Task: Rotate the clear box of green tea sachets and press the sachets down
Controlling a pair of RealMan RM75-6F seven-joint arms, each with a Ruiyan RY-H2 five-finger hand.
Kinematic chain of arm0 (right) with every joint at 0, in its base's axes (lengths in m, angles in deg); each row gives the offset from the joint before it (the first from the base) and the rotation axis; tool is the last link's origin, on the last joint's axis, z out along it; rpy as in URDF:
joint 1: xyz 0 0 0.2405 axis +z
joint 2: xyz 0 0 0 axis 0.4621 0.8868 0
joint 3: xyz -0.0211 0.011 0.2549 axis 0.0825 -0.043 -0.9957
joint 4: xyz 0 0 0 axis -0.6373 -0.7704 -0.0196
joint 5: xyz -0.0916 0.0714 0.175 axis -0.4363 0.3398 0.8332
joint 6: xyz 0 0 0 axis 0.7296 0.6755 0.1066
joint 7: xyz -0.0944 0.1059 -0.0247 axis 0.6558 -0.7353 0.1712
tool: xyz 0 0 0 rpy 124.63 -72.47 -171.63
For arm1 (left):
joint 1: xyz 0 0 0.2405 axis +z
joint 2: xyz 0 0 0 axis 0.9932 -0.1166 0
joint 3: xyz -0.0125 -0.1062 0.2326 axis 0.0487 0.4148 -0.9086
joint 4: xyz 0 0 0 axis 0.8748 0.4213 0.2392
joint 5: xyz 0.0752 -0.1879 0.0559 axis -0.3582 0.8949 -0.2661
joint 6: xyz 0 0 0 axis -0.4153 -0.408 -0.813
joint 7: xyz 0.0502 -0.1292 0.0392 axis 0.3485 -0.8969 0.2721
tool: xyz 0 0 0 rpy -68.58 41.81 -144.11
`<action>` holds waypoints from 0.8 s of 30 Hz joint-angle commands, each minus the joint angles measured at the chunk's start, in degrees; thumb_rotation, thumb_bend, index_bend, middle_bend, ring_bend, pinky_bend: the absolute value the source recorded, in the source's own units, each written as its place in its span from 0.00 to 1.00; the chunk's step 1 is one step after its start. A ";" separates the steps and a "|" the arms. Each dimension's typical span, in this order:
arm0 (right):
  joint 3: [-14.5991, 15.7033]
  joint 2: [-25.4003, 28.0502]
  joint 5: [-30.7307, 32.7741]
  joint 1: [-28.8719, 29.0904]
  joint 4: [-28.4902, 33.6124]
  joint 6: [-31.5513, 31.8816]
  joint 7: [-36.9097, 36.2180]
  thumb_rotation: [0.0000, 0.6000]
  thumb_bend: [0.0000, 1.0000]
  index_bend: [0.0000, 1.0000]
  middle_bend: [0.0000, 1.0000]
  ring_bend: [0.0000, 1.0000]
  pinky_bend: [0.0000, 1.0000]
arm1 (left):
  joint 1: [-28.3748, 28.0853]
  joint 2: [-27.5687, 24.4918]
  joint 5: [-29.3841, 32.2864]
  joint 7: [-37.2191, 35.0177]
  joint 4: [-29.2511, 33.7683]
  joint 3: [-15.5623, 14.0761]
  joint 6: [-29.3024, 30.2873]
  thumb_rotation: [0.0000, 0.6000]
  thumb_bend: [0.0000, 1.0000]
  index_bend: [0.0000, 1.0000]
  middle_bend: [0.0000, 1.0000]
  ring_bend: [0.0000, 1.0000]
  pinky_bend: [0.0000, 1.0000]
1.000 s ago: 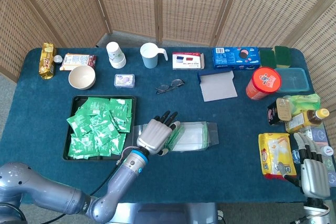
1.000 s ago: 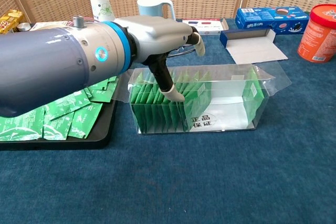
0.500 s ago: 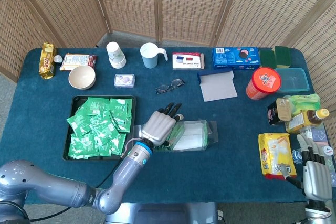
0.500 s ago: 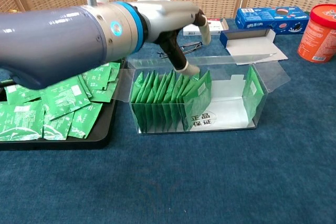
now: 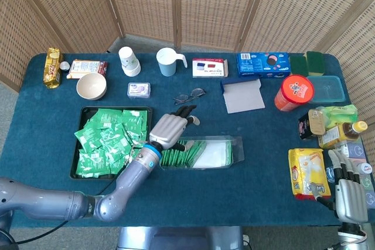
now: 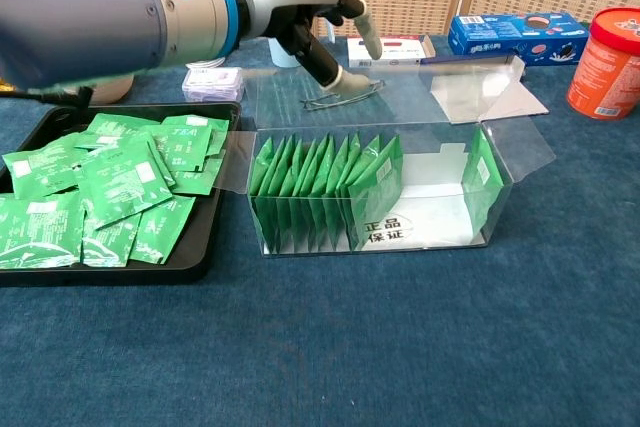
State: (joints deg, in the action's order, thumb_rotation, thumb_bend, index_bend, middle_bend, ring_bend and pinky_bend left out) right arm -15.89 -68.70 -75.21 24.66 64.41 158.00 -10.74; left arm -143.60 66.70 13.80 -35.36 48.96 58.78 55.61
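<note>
The clear box (image 6: 440,197) (image 5: 220,153) lies open-topped on the blue table, its long side facing the chest view. A row of green tea sachets (image 6: 325,192) (image 5: 181,155) stands upright in its left half; one more sachet (image 6: 478,175) leans at the right end. My left hand (image 6: 320,27) (image 5: 170,127) hovers above and behind the box's left end, fingers apart, holding nothing and touching the box's raised clear lid. My right hand (image 5: 350,194) rests at the table's right front corner, fingers apart and empty.
A black tray (image 6: 205,247) (image 5: 82,112) of loose green sachets lies left of the box. Glasses (image 5: 189,95), a folded grey card (image 5: 243,95), a red tub (image 5: 293,92), a mug (image 5: 168,61) and snack packs (image 5: 304,171) stand around.
My left hand has lifted out of the box and drawn back to the left and away. The sachets now stand free in an even row. The right hand has hardly moved.
</note>
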 commanded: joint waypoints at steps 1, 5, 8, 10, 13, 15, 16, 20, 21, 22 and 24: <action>-0.04 -0.14 0.02 0.17 0.34 -0.26 0.47 1.00 0.34 0.00 0.00 0.00 0.06 | -0.40 -1.46 1.95 -3.71 -2.34 1.27 -3.96 0.84 0.39 0.27 0.03 0.00 0.24; -0.11 -0.29 0.20 0.15 0.80 -0.32 1.15 1.00 0.34 0.00 0.00 0.00 0.06 | -0.96 -2.64 3.85 -8.12 -4.29 2.39 -8.43 0.80 0.44 0.29 0.03 0.00 0.24; -0.15 -0.24 0.44 0.03 1.10 -0.28 1.49 1.00 0.34 0.00 0.00 0.00 0.06 | -1.44 -3.72 4.65 -10.43 -5.30 2.51 -11.44 0.71 0.47 0.30 0.03 0.00 0.24; -0.17 -0.22 0.52 0.03 1.28 -0.35 1.68 1.00 0.34 0.00 0.00 0.00 0.06 | -1.82 -4.56 5.14 -11.97 -5.85 2.36 -13.81 0.65 0.48 0.30 0.03 0.00 0.24; -0.21 -0.30 0.47 0.10 1.51 -0.43 1.91 1.00 0.34 0.00 0.00 0.00 0.06 | -2.48 -5.57 5.95 -14.02 -6.90 2.03 -16.77 0.57 0.49 0.31 0.03 0.00 0.24; -0.20 -0.33 0.50 0.10 1.58 -0.48 2.05 1.00 0.34 0.00 0.00 0.00 0.06 | -2.92 -6.16 6.52 -15.58 -7.60 1.81 -18.56 0.50 0.49 0.32 0.03 0.00 0.24; -0.20 -0.34 0.55 0.07 1.59 -0.49 2.07 1.00 0.34 0.00 0.00 0.00 0.06 | -3.09 -6.40 6.71 -16.17 -7.87 1.70 -19.26 0.48 0.49 0.32 0.03 0.00 0.24; -0.22 -0.34 0.83 -0.04 1.54 -0.58 2.02 1.00 0.34 0.00 0.00 0.00 0.06 | -4.06 -7.51 7.11 -18.56 -9.03 0.78 -21.96 0.43 0.50 0.33 0.04 0.00 0.24; -0.24 -0.34 0.86 -0.05 1.52 -0.59 1.99 1.00 0.34 0.00 0.00 0.00 0.06 | -4.25 -7.65 7.22 -19.05 -9.24 0.59 -22.30 0.42 0.50 0.33 0.04 0.00 0.24; -0.24 -0.33 0.87 -0.06 1.49 -0.61 1.95 1.00 0.34 0.00 0.00 0.00 0.06 | -4.58 -7.82 7.33 -19.69 -9.55 0.25 -22.83 0.41 0.50 0.33 0.04 0.00 0.24; -0.23 -0.35 0.92 -0.07 1.45 -0.69 1.91 1.00 0.34 0.00 0.00 0.00 0.06 | -5.16 -8.12 7.59 -20.67 -10.07 -0.43 -23.74 0.41 0.50 0.34 0.04 0.00 0.24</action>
State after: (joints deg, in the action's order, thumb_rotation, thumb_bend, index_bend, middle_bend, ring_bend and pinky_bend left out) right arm -16.12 -69.04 -74.29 24.60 65.87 157.32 -8.82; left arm -148.26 58.91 21.12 -55.36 39.36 58.89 32.51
